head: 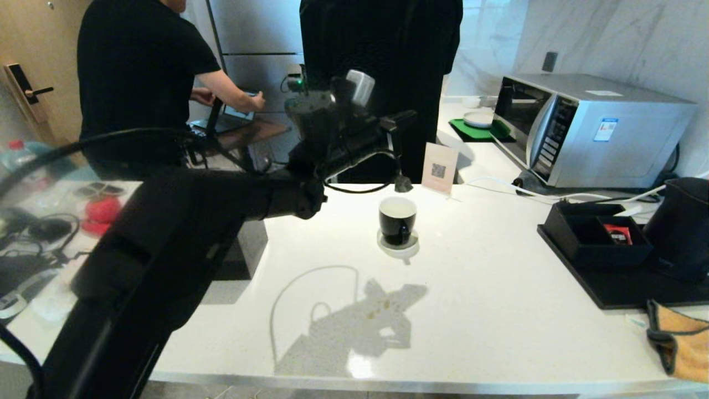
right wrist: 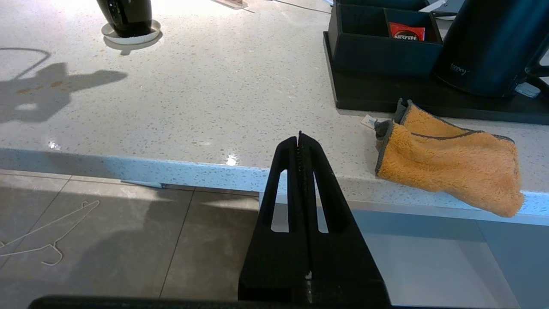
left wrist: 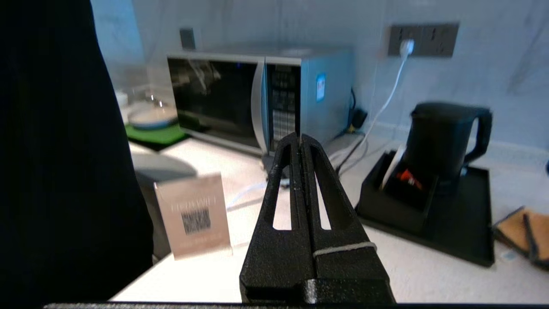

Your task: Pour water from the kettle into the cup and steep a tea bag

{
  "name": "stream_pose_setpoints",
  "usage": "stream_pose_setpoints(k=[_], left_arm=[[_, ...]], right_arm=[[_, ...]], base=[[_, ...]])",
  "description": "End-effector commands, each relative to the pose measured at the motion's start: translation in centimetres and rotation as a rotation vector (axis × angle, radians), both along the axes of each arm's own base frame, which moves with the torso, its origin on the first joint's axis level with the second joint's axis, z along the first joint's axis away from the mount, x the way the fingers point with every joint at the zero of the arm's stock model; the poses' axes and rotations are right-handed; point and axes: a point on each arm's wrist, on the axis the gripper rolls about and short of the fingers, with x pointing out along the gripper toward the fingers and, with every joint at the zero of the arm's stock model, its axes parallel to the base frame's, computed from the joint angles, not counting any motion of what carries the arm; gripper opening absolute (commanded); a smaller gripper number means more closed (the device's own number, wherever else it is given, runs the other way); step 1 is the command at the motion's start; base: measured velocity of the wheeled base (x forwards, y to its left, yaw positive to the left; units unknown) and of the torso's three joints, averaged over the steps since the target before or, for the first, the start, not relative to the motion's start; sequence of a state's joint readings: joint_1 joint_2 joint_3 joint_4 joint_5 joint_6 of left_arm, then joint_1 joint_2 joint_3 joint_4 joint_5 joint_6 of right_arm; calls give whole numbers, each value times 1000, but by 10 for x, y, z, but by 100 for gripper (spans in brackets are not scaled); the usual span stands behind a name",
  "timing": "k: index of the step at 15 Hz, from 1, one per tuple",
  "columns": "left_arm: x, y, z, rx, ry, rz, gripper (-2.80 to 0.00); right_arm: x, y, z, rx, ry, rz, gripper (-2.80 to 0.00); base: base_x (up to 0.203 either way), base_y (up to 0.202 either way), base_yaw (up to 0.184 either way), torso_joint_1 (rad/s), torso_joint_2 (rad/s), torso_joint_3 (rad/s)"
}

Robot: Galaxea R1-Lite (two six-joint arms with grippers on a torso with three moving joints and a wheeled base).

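The cup stands on its white saucer near the middle of the white table, a little toward the far edge, with its white inside showing. The kettle stands at the table's right edge on a black tray, its handle turned away from the cup. Just beside it on the same tray sits a black box with compartments, one holding a red sachet.

The left arm reaches across the table's left side, raised above the surface, and the left gripper hangs in the air near the far edge, just beyond the cup and well apart from the kettle. Its two fingers are pressed together with the string of a hanging tea bag between them. It points toward the microwave at the far right corner.

The right gripper is off the table, just before its near edge and over the floor, its fingers also pressed together but empty. An orange cloth lies at the near right corner, drooping over the edge, next to the tray.

A small card with a printed code stands at the far edge behind the cup. A white cable runs from a wall socket down behind the microwave. Beyond the table a person in a black shirt leans over a laptop.
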State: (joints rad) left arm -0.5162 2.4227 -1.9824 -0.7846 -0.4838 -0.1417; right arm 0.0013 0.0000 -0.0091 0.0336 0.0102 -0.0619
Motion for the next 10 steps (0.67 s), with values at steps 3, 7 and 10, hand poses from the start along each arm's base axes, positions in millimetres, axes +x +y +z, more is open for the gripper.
stream_pose_setpoints(k=[3,7,10], left_arm=[[-27,17,45,-17,-39,4,-280],[-52,41,34,92,50,61,-280],[-81,59,30,126,127,165,-280]], right_arm=[[0,0,0,-1,2,1,-280],[0,0,0,-1,0,1,-280],[0,0,0,-1,2,1,-280]], base=[[0,0,0,0,0,0],[0,0,0,0,0,0],[0,0,0,0,0,0]])
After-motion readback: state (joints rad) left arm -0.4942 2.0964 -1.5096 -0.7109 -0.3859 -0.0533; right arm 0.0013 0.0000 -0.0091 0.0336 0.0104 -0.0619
